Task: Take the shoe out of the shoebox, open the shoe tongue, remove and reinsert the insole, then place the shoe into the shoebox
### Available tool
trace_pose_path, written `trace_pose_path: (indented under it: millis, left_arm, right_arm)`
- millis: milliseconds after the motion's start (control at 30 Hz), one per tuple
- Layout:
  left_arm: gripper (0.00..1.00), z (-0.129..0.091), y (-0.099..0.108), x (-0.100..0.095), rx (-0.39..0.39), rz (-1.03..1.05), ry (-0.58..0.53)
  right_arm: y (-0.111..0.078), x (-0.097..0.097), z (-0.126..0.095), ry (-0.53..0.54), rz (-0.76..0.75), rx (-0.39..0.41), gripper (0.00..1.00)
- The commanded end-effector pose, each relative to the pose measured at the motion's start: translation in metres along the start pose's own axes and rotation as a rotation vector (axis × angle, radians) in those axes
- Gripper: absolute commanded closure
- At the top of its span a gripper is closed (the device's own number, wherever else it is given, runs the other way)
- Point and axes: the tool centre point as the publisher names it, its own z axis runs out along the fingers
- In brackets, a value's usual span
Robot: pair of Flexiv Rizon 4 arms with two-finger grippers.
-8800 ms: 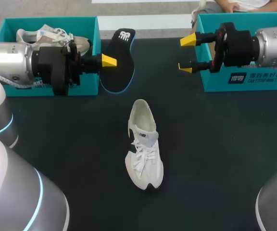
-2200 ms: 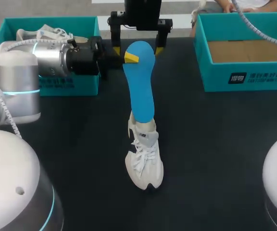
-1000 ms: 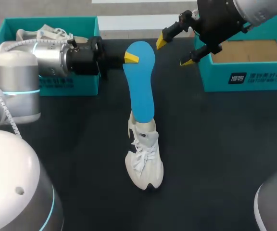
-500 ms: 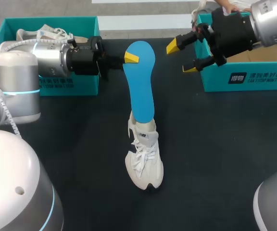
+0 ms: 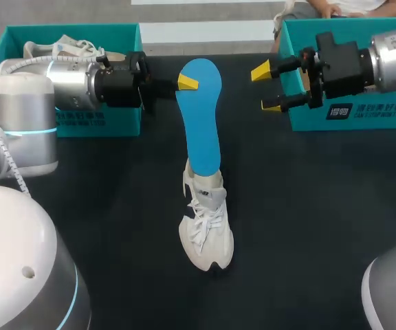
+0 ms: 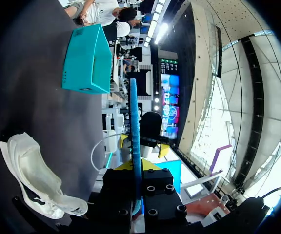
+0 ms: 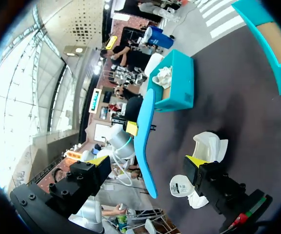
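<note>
Done: shoe point(image 5: 207, 223) out of shoebox point(image 5: 383, 120). Underway: insole point(image 5: 203, 124) held level in the air, clear of shoe, far end clamped in left gripper point(image 5: 186, 83). Right gripper point(image 5: 271, 88) beyond shoe, jaws apart, empty. Left to do: seat insole, box shoe.

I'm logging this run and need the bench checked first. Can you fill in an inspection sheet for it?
Surface: dark table.
Job's things: white shoe on the table; blue insole held level in the air, clear of the shoe; teal left shoebox and right shoebox at the far corners.
Clutter: second shoe in the left shoebox.
Grippers: left gripper shut on the insole's far end; right gripper open, beside the right shoebox.
Cables: ribbed cable along the left arm.
Surroundings: people beyond the table, in a large hall.
</note>
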Motion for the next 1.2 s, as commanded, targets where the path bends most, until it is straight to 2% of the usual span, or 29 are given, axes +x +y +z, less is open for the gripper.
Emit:
trace_pose_path:
  millis: [33, 133, 533, 633, 700, 933, 1067, 1133, 1200]
  left_arm:
    - [1.00, 0.000, 0.000, 0.000, -0.001, 0.000, -0.002]
    - [1.00, 0.000, 0.000, 0.000, -0.001, 0.000, -0.002]
    - [1.00, 0.000, 0.000, 0.000, -0.001, 0.000, -0.002]
    - [1.00, -0.001, -0.007, 0.011, -0.003, 0.202, 0.026]
    - [1.00, -0.003, -0.012, 0.015, -0.025, 0.374, -0.028]
    - [1.00, -0.007, -0.022, 0.033, -0.043, 0.833, -0.078]
    - [1.00, -0.009, -0.028, 0.036, -0.035, 1.181, -0.139]
    - [1.00, -0.010, -0.028, 0.035, 0.014, 1.221, -0.099]
    - [1.00, -0.008, -0.024, 0.038, 0.048, 1.149, -0.034]
  right_arm:
    - [0.000, -0.006, 0.005, 0.104, -0.004, 0.012, 0.00]
    - [0.002, -0.004, 0.007, 0.139, 0.015, -0.007, 0.00]
    - [0.002, -0.004, 0.007, 0.139, 0.015, -0.007, 0.00]
    - [0.002, -0.004, 0.007, 0.139, 0.015, -0.007, 0.00]
    - [0.002, -0.004, 0.007, 0.139, 0.015, -0.007, 0.00]
    - [0.002, -0.004, 0.007, 0.139, 0.015, -0.007, 0.00]
    - [0.002, -0.004, 0.007, 0.139, 0.015, -0.007, 0.00]
    - [0.002, -0.004, 0.007, 0.139, 0.015, -0.007, 0.00]
    - [0.002, -0.004, 0.007, 0.139, 0.015, -0.007, 0.00]
